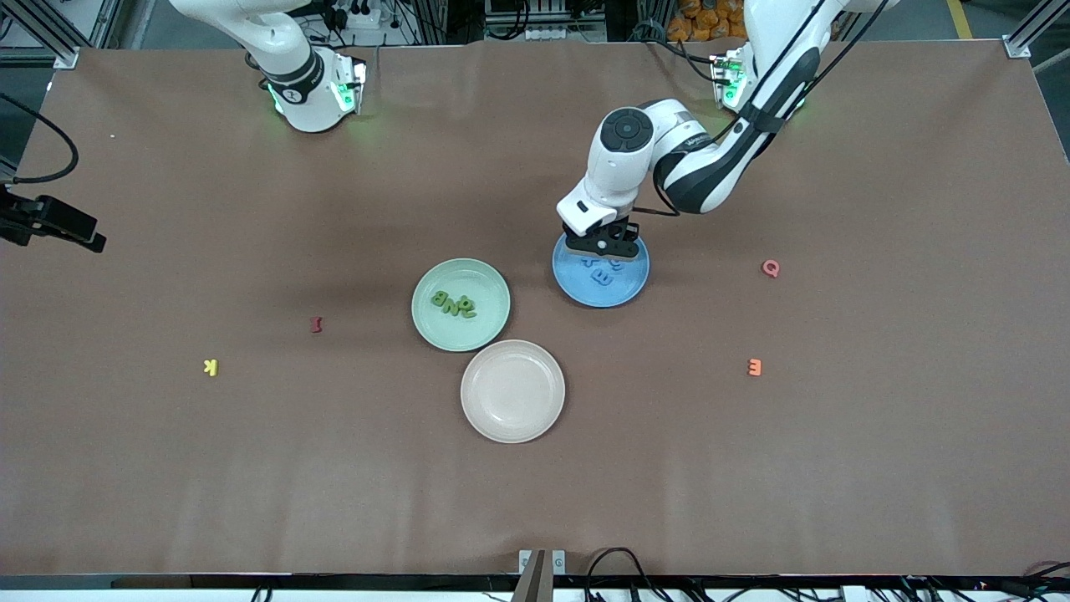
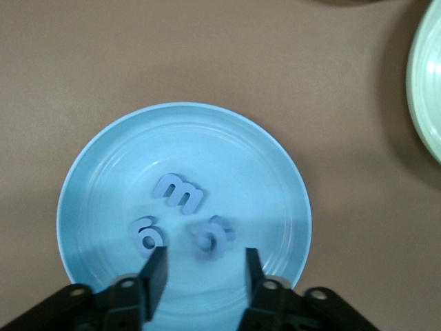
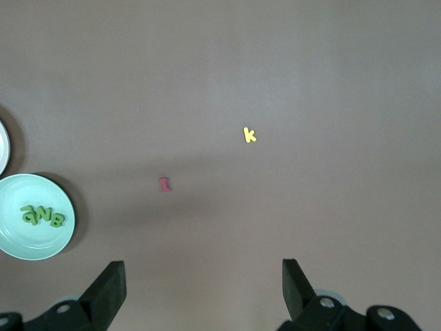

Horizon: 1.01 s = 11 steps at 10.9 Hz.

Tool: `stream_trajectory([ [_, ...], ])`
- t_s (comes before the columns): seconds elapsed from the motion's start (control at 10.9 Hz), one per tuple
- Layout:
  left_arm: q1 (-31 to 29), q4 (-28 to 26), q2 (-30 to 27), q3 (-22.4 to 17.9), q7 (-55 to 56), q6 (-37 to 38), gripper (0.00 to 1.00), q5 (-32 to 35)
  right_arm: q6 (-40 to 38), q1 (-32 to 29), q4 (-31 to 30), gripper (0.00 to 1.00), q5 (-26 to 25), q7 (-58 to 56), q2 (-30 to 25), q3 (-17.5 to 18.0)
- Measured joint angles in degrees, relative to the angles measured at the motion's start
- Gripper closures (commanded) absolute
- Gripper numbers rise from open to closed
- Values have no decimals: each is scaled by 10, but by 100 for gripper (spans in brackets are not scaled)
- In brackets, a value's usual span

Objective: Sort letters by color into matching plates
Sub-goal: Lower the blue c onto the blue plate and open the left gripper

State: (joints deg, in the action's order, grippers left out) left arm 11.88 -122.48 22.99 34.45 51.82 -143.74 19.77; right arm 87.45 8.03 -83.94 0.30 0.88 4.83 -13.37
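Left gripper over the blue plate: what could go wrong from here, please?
1. The left gripper stands low over the blue plate, fingers open, with a blue letter just at its tips. Lifting off might drag or flick that letter.
2. The fingers are close to the other blue letters; a sideways move could push them toward the rim.
The right arm waits, open.

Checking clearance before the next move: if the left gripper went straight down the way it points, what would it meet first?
Probably a blue letter lying between its open fingers, in the blue plate; the left gripper hangs just above it. Depth is hard to judge.
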Motion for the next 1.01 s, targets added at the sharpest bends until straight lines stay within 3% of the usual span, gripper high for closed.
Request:
stream_trajectory([
  [0.46,-3,13,0,-1,32,7,0,0,0,4,0,0,0,4,0,0],
  [0.73,-9,62,-18,-1,32,100,0,0,0,8,-5,0,0,7,0,0],
  [1.01,-56,94,-50,16,-3,153,0,0,4,10,-5,0,-1,9,0,-1],
])
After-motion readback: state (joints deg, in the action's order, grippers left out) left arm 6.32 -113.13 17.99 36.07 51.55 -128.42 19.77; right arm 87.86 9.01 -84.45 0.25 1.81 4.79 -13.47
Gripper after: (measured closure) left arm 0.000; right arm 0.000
